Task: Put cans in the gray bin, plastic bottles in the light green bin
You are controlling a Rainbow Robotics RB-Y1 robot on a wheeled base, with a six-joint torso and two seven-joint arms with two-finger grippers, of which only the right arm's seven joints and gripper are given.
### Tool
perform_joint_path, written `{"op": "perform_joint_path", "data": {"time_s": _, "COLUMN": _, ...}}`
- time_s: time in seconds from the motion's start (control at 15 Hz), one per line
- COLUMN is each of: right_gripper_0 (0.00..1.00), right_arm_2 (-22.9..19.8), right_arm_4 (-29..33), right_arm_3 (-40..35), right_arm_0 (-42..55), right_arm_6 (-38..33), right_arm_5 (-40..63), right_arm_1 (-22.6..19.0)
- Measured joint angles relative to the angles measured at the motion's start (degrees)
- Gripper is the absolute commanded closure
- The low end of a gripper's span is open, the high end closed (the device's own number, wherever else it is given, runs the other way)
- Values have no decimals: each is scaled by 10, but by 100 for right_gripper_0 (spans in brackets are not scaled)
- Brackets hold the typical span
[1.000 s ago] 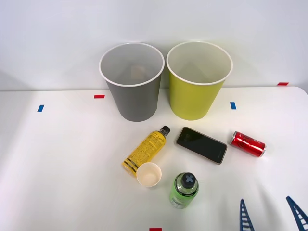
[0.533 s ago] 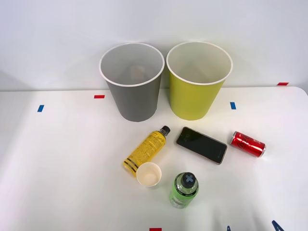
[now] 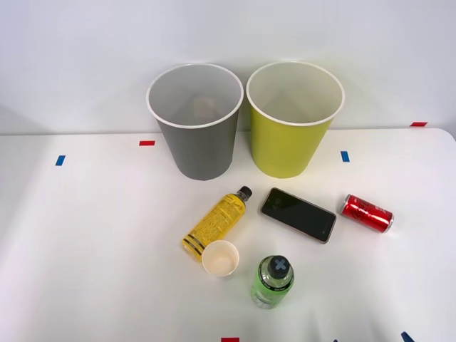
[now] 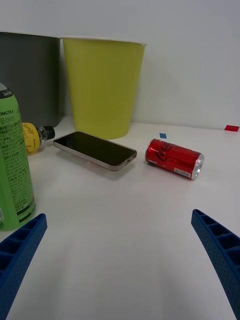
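Bins stand side by side at the far edge of the white tabletop [image 3: 85, 235]: the gray bin [image 3: 197, 146] on the left and the light green bin [image 3: 292, 135] on the right, their white rims almost touching. Something pale lies at the bottom of the gray bin, but I cannot tell what it is. Toward the middle of the tabletop, the yellow bottle [image 3: 217, 223] lies on its side with its black cap pointing at the bins. A small paper cup [image 3: 219, 258] stands upright, touching the bottle's base. Just beside the cup, nearer the front edge, the green bottle [image 3: 272, 281] stands upright. A black phone [image 3: 298, 214] lies flat between the yellow bottle and the red can [image 3: 367, 213], which lies on its side toward the right edge. The right claw [image 4: 120, 260] hovers low over the front right part of the tabletop, its blue fingers [image 4: 220, 247] spread wide and holding nothing, with the red can ahead of it.
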Motion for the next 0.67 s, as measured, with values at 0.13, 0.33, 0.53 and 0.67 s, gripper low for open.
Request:
{"op": "perform_joint_path", "data": {"time_s": 0.13, "right_gripper_0": 0, "right_arm_2": 4, "right_arm_4": 15, "right_arm_3": 0, "right_arm_0": 5, "right_arm_6": -1, "right_arm_5": 0, "right_arm_1": -1}}
{"op": "perform_joint_path", "data": {"time_s": 0.33, "right_gripper_0": 0, "right_arm_2": 7, "right_arm_4": 27, "right_arm_3": 0, "right_arm_0": 9, "right_arm_6": -3, "right_arm_5": 0, "right_arm_1": -1}}
{"op": "perform_joint_path", "data": {"time_s": 0.53, "right_gripper_0": 0, "right_arm_2": 8, "right_arm_4": 27, "right_arm_3": 0, "right_arm_0": 9, "right_arm_6": -3, "right_arm_5": 0, "right_arm_1": -1}}
{"op": "perform_joint_path", "data": {"time_s": 0.67, "right_gripper_0": 0, "right_arm_2": 8, "right_arm_4": 27, "right_arm_3": 0, "right_arm_0": 9, "right_arm_6": -3, "right_arm_5": 0, "right_arm_1": -1}}
